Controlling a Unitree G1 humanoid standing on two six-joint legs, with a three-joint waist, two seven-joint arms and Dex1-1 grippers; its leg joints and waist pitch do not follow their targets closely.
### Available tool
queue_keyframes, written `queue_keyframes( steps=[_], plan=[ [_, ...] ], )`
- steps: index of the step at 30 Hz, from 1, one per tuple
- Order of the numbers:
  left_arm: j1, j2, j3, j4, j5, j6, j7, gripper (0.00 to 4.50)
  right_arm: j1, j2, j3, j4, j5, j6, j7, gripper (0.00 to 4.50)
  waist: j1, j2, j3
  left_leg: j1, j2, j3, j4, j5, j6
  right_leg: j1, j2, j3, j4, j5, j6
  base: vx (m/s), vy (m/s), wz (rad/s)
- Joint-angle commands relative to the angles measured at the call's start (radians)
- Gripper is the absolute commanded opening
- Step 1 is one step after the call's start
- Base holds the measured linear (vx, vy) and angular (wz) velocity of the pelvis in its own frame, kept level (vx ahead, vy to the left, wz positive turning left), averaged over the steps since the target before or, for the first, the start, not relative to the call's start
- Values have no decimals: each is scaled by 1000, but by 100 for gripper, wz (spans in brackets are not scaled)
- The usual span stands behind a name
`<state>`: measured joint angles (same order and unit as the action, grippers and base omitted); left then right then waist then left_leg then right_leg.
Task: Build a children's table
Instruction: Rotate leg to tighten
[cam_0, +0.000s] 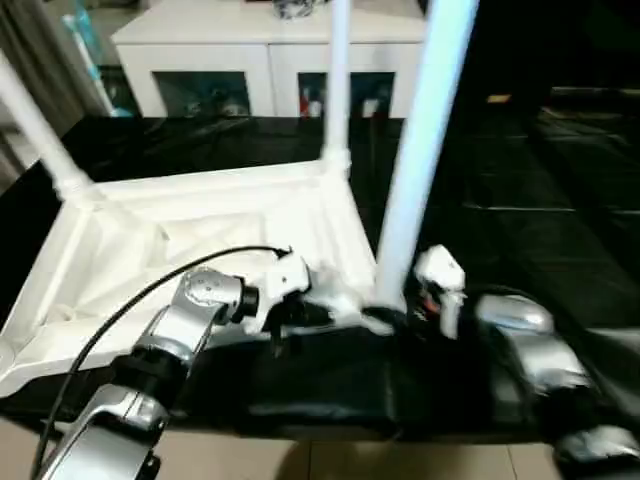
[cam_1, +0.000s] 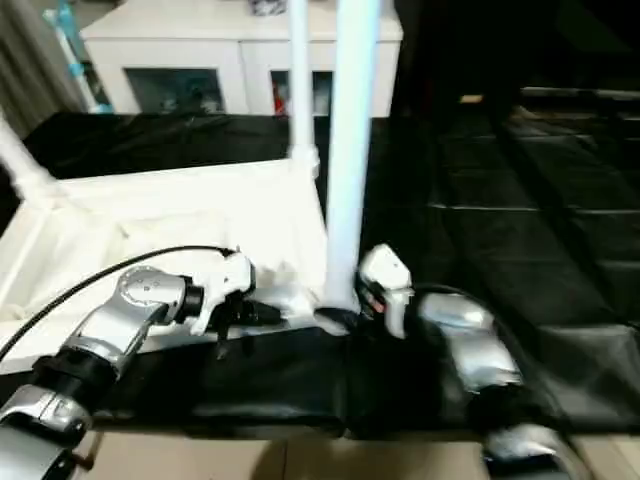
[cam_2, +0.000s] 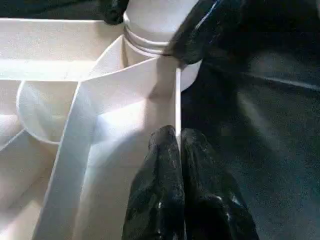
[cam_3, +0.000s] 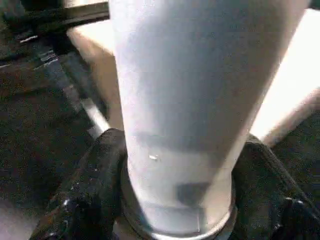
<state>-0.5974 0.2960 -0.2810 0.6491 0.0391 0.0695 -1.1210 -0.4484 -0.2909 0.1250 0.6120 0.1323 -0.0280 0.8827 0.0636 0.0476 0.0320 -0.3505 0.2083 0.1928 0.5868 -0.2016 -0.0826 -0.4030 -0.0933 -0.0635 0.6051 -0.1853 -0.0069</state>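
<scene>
Black cloth (cam_0: 520, 180) is covering the work surface, and a white cabinet (cam_0: 260, 50) is standing behind it. On the cloth the table top (cam_0: 150, 250) is lying upside down, with two legs (cam_0: 338, 80) sticking up from its far corners. The right gripper (cam_3: 175, 200) is squeezing a third leg (cam_0: 415, 150) standing at the near right corner, while the left gripper (cam_2: 179, 145) is pinching the top's thin rim beside that corner.

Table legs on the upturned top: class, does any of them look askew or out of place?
Yes. The near leg in the right claw leans to the right from its corner socket, while the far leg stands upright. It looks not yet seated straight. The left claw pinches the top's rim beside it.
</scene>
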Motion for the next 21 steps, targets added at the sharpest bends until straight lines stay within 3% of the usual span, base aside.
queue_keyframes(
  steps=[1,5,6,7,8,10,16,21],
  plan=[
    [-11,-34,-15,68,33,21,78,0,-26,34,-38,66,-28,45,-172,262,-4,-9,-44,2,13,-11,-74,-246,25,47,-45,34,-87,-326,-195,0,0,0],
    [-105,-139,22,220,47,68,307,0,-69,149,-105,175,-33,85,-500,262,-12,-8,-42,4,9,-15,-79,-275,5,43,-44,32,-95,-377,-170,0,0,0],
    [-109,-143,23,224,47,70,315,0,-70,152,-107,180,-33,85,-510,262,-16,-8,-42,4,8,-13,-79,-278,3,41,-42,33,-97,-381,-168,0,0,0],
    [-140,-178,37,268,46,85,390,0,-87,180,-127,223,-35,81,-612,262,-14,-2,-44,9,9,-15,-79,-281,-3,39,-44,32,-99,-379,-168,0,0,0],
    [-158,-198,45,295,45,92,430,0,-98,197,-139,248,-32,71,-667,262,-16,-1,-43,10,9,-12,-78,-284,-5,35,-43,33,-100,-369,-172,0,0,0],
    [-184,-228,46,335,51,90,483,0,-120,223,-150,288,-36,54,-743,262,-16,-3,-46,4,8,-13,-80,-277,4,42,-42,31,-97,-309,-185,0,0,0],
    [-240,-295,65,436,58,61,560,0,-185,271,-215,383,-33,22,-918,262,-11,-3,-50,4,6,-10,-77,-261,26,42,-42,31,-96,-261,-195,0,0,0],
    [-248,-300,61,468,58,35,554,0,-211,274,-213,425,-46,-6,-924,262,-8,-7,-49,1,7,-11,-78,-264,38,45,-45,30,-95,-265,-194,0,0,0]
  ],
)
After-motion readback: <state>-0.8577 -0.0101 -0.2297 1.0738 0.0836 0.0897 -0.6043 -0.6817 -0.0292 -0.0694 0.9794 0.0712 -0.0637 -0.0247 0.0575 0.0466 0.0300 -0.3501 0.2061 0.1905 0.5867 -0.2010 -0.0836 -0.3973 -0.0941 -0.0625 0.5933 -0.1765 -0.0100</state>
